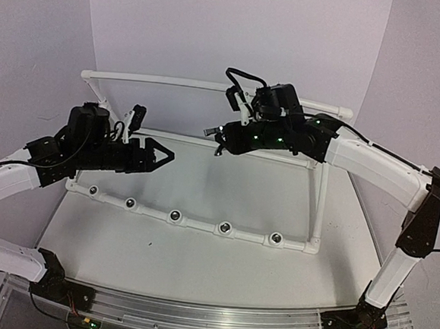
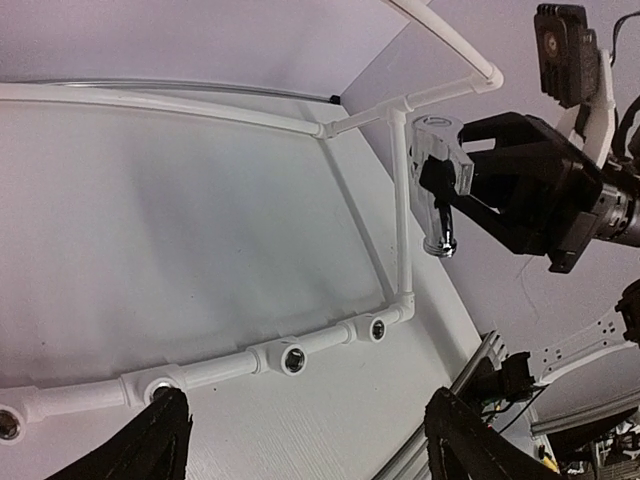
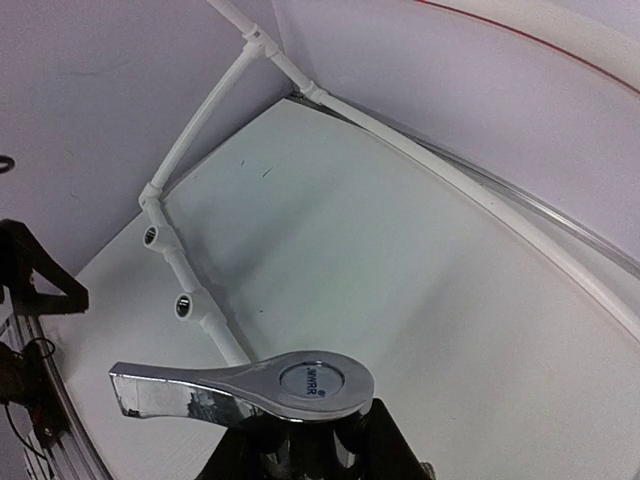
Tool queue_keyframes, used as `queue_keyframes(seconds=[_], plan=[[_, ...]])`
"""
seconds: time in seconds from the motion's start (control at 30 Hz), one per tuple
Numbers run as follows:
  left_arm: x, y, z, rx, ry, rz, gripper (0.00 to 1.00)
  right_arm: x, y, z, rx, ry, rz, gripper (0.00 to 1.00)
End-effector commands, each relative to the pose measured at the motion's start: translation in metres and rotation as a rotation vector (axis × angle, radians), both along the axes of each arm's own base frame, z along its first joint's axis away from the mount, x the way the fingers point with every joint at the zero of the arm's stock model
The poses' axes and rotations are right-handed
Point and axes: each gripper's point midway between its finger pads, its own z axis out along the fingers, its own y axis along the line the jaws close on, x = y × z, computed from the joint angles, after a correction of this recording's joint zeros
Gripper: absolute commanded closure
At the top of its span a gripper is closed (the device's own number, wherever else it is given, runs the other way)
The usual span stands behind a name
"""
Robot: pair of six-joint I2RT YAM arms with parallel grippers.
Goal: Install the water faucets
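Hanging above the counter (image 1: pixel 240 193), a faucet (image 3: pixel 240 390) is gripped by the right claw (image 1: pixel 223 139), its base hidden; the left claw (image 1: pixel 167 157) is seen open.

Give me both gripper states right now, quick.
Left gripper: open, holding nothing.
Right gripper: closed on a chrome water faucet.

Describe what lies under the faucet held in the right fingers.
From the right wrist, the table lies below the faucet. The socketed pipe runs under its handle and vanishes there. The fingers show at the bottom edge; its body is mostly covered by the handle.
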Motion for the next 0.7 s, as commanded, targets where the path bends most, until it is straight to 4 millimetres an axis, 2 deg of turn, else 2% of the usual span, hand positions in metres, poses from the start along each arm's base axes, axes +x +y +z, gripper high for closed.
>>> queue_keyframes(seconds=[0.0, 0.17, 0.23, 0.43, 0.67], plan=[[0.006, -0.028, 0.02, -0.005, -0.091, -0.083, 0.24, 0.013, 0.0, 0.019, 0.132, 0.023, -0.122, 1.0], [0.005, -0.055, 0.021, -0.013, -0.107, -0.16, 0.34, 0.005, 0.01, 0.018, 0.158, 0.047, -0.082, 1.0], [0.006, -0.063, 0.025, -0.035, -0.117, -0.177, 0.37, 0.002, 0.015, 0.011, 0.148, 0.057, -0.072, 1.0], [0.005, -0.087, 0.02, -0.045, -0.108, -0.225, 0.44, -0.006, 0.025, 0.0, 0.13, 0.065, -0.051, 1.0], [0.006, -0.097, 0.024, -0.084, -0.109, -0.234, 0.51, -0.013, 0.034, -0.003, 0.127, 0.065, -0.036, 1.0]])
